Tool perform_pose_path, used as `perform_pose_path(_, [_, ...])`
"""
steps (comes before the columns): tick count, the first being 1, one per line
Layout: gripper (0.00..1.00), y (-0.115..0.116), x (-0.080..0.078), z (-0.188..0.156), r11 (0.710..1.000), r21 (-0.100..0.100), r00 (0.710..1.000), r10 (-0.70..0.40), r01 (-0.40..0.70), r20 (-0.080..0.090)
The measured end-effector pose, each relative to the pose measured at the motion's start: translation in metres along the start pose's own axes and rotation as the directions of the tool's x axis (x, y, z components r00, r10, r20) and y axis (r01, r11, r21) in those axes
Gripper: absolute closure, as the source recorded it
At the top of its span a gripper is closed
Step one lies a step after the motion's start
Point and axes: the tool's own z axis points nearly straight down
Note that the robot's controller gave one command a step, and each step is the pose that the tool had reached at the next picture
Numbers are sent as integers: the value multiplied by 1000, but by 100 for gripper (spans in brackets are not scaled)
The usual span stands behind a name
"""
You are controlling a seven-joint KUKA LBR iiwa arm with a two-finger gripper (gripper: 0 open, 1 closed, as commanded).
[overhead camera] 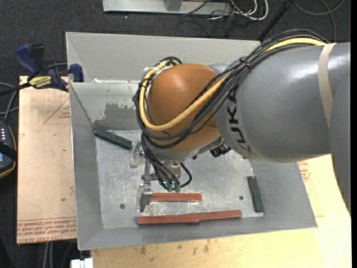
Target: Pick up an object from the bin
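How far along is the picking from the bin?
Done: the pincer is low at the left end of the short red-brown stick. In hand: a grasp, perhaps; I cannot tell whether it grips. Left: lifting out; that stick lies on the bin floor.

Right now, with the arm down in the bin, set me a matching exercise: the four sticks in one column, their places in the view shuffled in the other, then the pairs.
1. long reddish-brown flat stick
2. short reddish-brown flat stick
3. slanted dark green stick
4. near-upright dark green stick

A. by the right wall of the grey metal bin
B. along the lower wall
C. upper left of the floor
D. mid-floor, just above the long one

Pairs: 1-B, 2-D, 3-C, 4-A.
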Motion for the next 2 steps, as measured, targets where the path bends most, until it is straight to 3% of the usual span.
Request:
perform_pose_path(1, [0, -1, -2, -4, 1000, -2, 1000, 4, -4, 8])
perform_pose_path(2, [0, -15, -4, 41, 998, -2, 998, -68, 68, 12])
